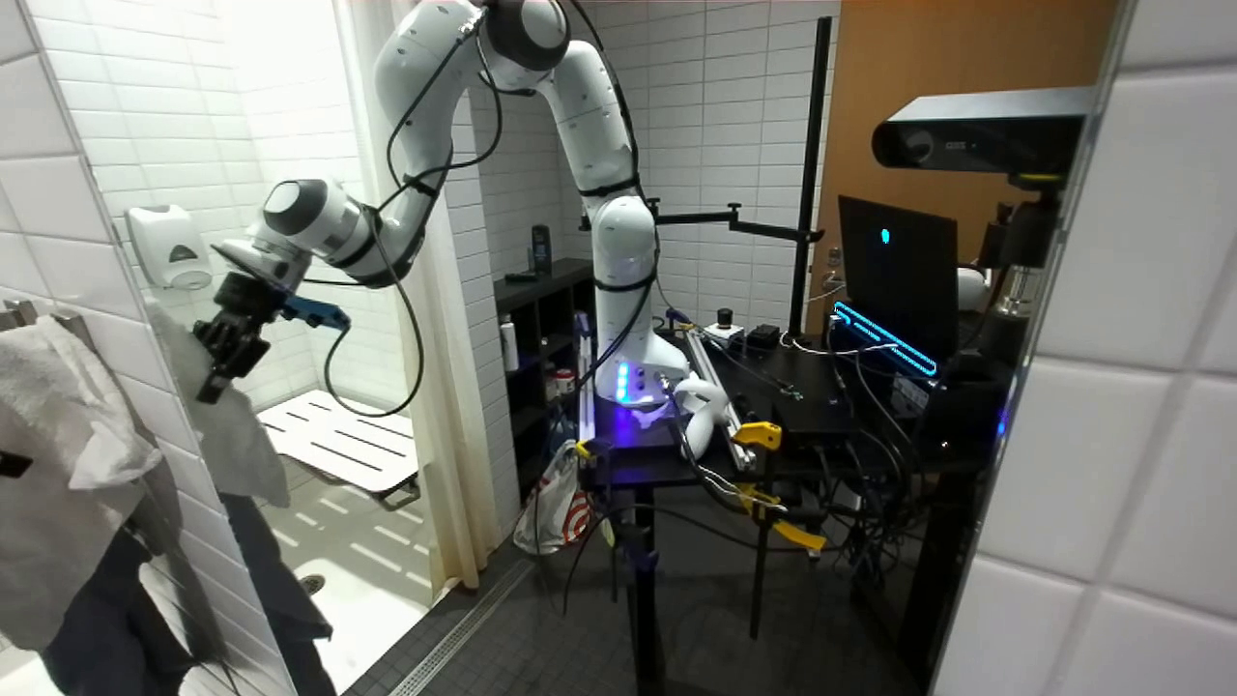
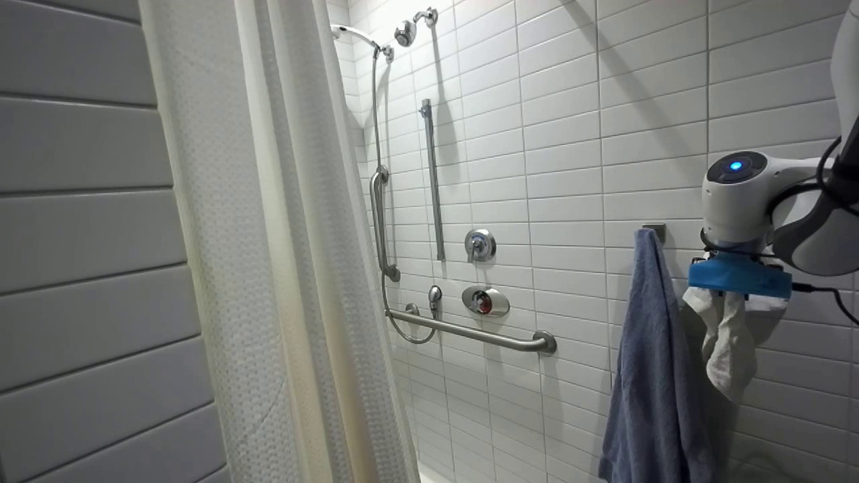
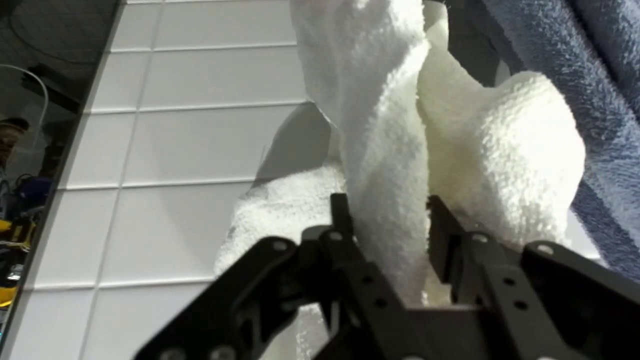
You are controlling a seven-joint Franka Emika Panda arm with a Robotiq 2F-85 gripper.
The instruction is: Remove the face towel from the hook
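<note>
The white face towel (image 3: 385, 150) fills the gap between my two black fingers in the wrist view. My gripper (image 3: 387, 215) is partly closed, with a finger against each side of a folded strip of the cloth. Loose folds bulge out on both sides. In an exterior view the white towel (image 2: 731, 349) hangs below the blue-mounted wrist, beside the tiled wall. In an exterior view white cloth (image 1: 58, 396) hangs at a metal hook (image 1: 21, 313) at the left edge. My gripper also shows there (image 1: 227, 353). The wrist view does not show a hook.
A blue towel (image 2: 651, 369) hangs from a square hook (image 2: 656, 232) close beside my gripper; it fills the right of the wrist view (image 3: 590, 100). The tiled wall (image 3: 195, 145) is close. A grab bar (image 2: 470, 332) and shower curtain (image 2: 282, 268) stand farther off.
</note>
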